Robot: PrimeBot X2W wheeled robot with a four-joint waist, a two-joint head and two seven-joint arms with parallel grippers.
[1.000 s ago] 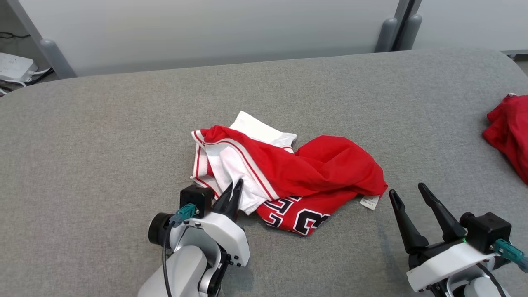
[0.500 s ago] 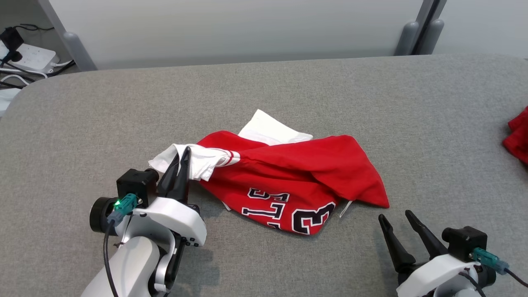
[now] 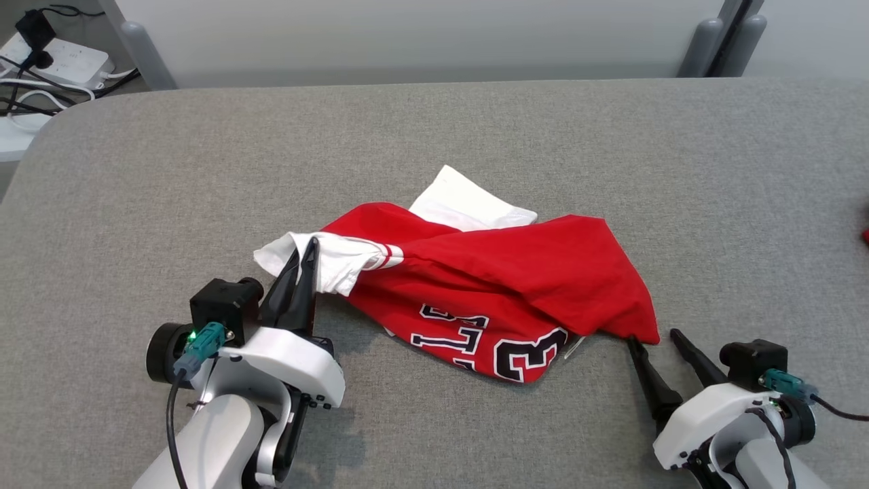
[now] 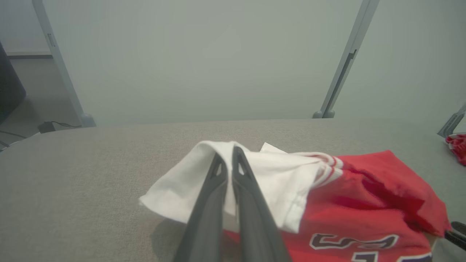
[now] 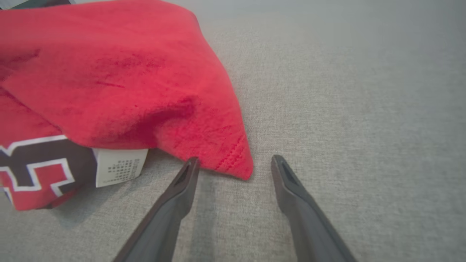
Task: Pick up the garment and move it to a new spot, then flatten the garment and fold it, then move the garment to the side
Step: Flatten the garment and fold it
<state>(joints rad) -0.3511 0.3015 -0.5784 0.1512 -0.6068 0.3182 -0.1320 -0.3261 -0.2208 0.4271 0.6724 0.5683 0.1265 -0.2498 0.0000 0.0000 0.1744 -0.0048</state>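
One grey fabric tabletop (image 3: 204,176) under the red garment (image 3: 529,272), pale partition panels (image 3: 407,34) behind

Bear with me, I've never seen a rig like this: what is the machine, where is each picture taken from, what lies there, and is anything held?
It is a two-armed robot. One picture comes from a camera on its head, looking down at a grey fabric-covered table. The other two come from cameras on its wrists, looking along each gripper's fingers. A crumpled red and white jersey with black numbers lies on the table. The left gripper is shut on its white part. The right gripper is open, holding nothing, beside its red corner.
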